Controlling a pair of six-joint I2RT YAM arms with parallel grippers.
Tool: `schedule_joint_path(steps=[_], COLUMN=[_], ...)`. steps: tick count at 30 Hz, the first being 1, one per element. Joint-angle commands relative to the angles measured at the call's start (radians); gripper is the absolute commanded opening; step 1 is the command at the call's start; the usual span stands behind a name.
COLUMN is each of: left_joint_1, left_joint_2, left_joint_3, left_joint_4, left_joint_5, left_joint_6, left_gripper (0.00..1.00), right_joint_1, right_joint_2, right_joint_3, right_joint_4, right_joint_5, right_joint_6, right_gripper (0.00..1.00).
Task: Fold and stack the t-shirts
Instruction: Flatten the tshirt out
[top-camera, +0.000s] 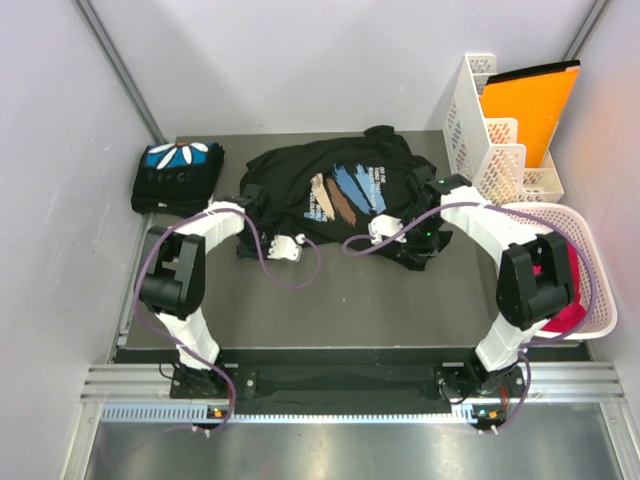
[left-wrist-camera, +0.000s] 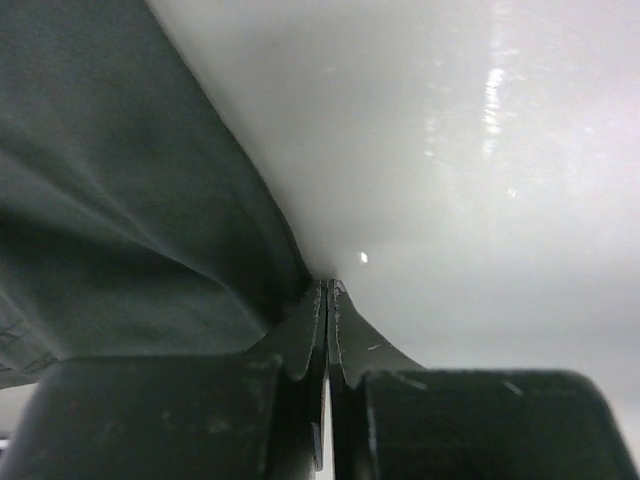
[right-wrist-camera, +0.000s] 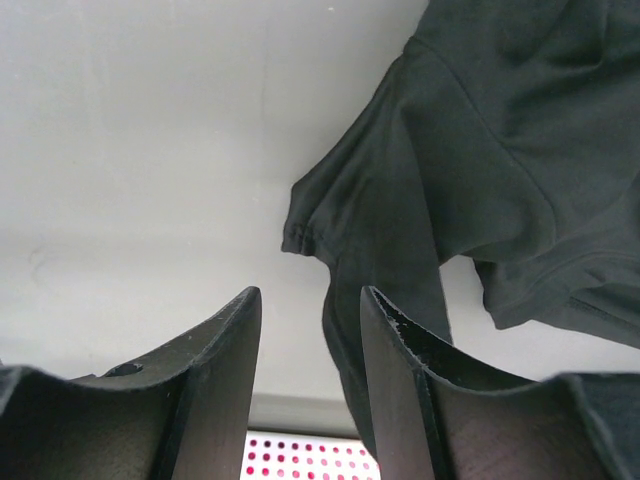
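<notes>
Surface: I saw a dark grey table (top-camera: 330, 310), with a metal rail (top-camera: 340, 385) along its near edge where both arm bases were bolted.
Room: plain white walls (top-camera: 60, 150) closed in the table on the left, far and right sides.
Petal t-shirt: the petal t-shirt (top-camera: 178, 175) lay folded in a compact block at the far left corner, blue print with white petals facing up.
Brush-stroke t-shirt: the brush-stroke t-shirt (top-camera: 340, 190) lay rumpled and unfolded against the middle of the far edge, print up, close to the folded one.
Left gripper: the left gripper (left-wrist-camera: 328, 290) sat at that shirt's near left edge, fingers pressed together and pinching the black cloth at their tips.
Right gripper: the right gripper (right-wrist-camera: 310, 300) was at the shirt's near right edge; its jaws stood apart, a fold of cloth hanging in the gap beside one finger, not clamped.
Far right corner: a white rack (top-camera: 470, 110) held an orange folder (top-camera: 520, 110) upright.
Right edge: a white basket (top-camera: 585, 225) stood there, something red inside it.
</notes>
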Motion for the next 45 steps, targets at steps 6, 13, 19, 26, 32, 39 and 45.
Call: schedule_joint_path(steps=[6,13,19,26,32,39,45], left_joint_1=[0.022,0.022,0.020,0.022,0.020,0.028,0.054], left_joint_2=[-0.150,-0.139,-0.067,0.011,0.065,0.087,0.053], left_joint_3=[0.069,0.003,0.001,0.014,0.044,0.090,0.125], left_joint_4=[-0.090,-0.036,0.011,0.059,0.045,-0.051,-0.186], left_joint_5=[0.030,-0.007,-0.007,-0.013,-0.015,-0.041,-0.082], left_joint_6=[-0.041,-0.036,-0.056,-0.066,-0.063,-0.036,0.016], left_gripper=[0.00,0.70,0.79,0.79,0.37,0.00,0.00], right_joint_1=[-0.022,-0.023,-0.028,-0.028,-0.034,-0.037,-0.035], right_joint_2=[0.020,0.046,0.057,0.052,0.049,0.062,0.072], right_joint_3=[0.067,0.106,0.130,0.124,0.120,0.113,0.080], right_joint_4=[-0.013,-0.016,-0.019,-0.019,-0.015,-0.030,-0.067], right_joint_5=[-0.016,-0.018,-0.018,-0.019,-0.019,-0.033,-0.073], right_joint_6=[-0.028,-0.036,-0.040,-0.033,-0.024,-0.016,-0.037], right_gripper=[0.44,0.45,0.46,0.46,0.46,0.46,0.49])
